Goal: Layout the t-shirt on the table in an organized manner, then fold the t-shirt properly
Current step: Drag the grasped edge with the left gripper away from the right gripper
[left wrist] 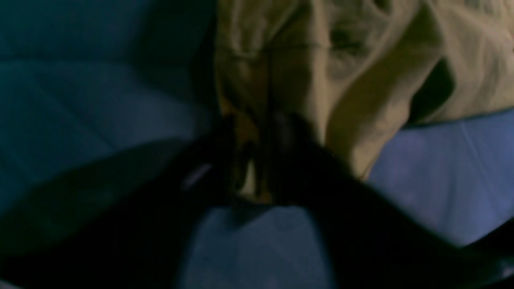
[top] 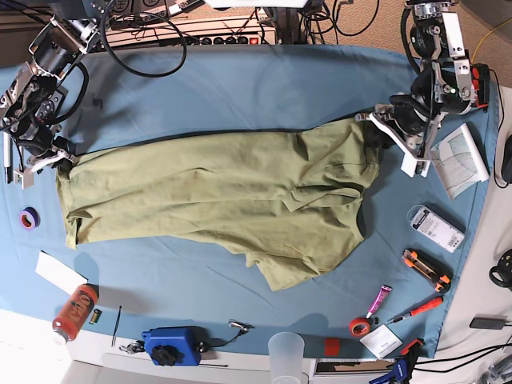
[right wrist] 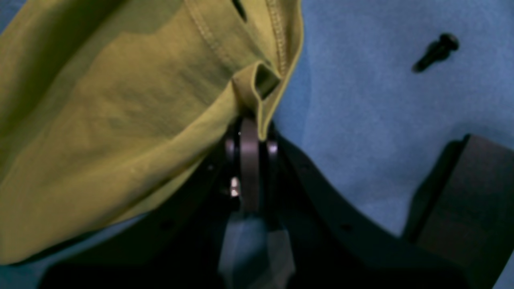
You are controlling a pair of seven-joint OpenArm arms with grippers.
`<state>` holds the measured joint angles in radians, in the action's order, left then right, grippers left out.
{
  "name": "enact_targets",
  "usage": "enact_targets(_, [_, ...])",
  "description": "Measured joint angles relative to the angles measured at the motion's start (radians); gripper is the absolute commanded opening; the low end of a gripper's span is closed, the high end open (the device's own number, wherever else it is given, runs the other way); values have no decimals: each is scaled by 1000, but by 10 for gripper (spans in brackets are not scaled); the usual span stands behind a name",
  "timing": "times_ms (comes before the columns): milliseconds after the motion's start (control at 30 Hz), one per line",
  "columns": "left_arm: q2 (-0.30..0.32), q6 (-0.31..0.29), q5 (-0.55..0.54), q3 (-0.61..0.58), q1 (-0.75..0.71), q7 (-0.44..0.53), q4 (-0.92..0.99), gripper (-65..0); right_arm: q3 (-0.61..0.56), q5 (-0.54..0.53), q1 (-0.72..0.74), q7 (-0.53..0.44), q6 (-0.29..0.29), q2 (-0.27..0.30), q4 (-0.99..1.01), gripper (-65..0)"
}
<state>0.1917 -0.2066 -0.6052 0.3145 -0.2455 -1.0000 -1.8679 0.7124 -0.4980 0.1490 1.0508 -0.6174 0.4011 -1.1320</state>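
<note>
The olive-green t-shirt (top: 224, 192) lies stretched sideways across the light-blue table (top: 240, 88), wrinkled, with a flap hanging toward the front. My left gripper (top: 374, 126) is slightly open at the shirt's right edge. In the left wrist view the dark, blurred fingers (left wrist: 281, 132) are at bunched cloth (left wrist: 321, 60). My right gripper (top: 58, 160) is shut on the shirt's left edge. In the right wrist view its fingers (right wrist: 249, 132) clamp a fold of the stitched hem (right wrist: 261, 80), and the cloth (right wrist: 100, 120) is lifted off the table (right wrist: 361, 100).
A purple tape roll (top: 30, 217), a white card (top: 56, 272) and a red can (top: 74, 310) lie front left. A blue box (top: 170, 344) and a clear cup (top: 286, 350) stand at the front edge. Tools, a pink marker (top: 378, 301) and packets (top: 436, 227) lie right. A black screw (right wrist: 435, 52) lies by my right gripper.
</note>
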Motion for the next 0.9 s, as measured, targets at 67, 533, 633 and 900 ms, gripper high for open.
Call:
enact_targets(67, [0, 0, 3, 0, 0, 13, 0, -328, 0, -3, -3, -1, 0, 0, 0, -650])
enact_targets(533, [-13, 61, 9, 0, -56, 28, 0, -326, 0, -9, -8, 2, 0, 0, 0, -650])
enact_targets(633, [-31, 56, -9, -1, -56, 29, 1, -326, 0, -9, -8, 4, 0, 0, 0, -650])
enact_targets(900, [-37, 104, 74, -135, -55, 84, 0, -496, 0, -10, -8, 4, 0, 0, 0, -650])
